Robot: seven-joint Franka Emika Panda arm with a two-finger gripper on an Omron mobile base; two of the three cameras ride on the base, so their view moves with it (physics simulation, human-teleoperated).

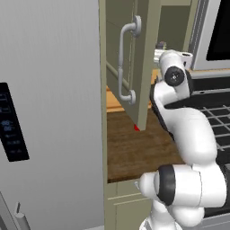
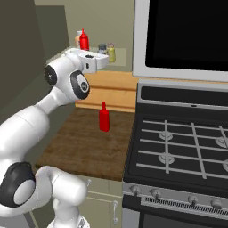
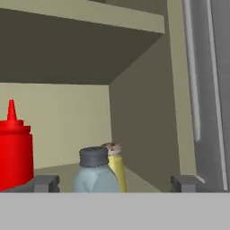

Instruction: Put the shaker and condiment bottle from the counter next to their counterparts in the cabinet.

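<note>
Shaker's shelved, claw spread wide apart around it

Slim red squeeze bottle on the counter probably light, squishy; I'd pinch mid-body.

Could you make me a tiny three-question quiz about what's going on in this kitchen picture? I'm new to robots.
1. True or false: the pincer is open, with the shaker standing between its tips in the cabinet.
2. Where does the condiment bottle stand? A) stove B) counter C) cabinet shelf
3. Fill in: beside the shaker in the cabinet stands a yellow-green ____.

Key: 1 true; 2 B; 3 jar
</note>
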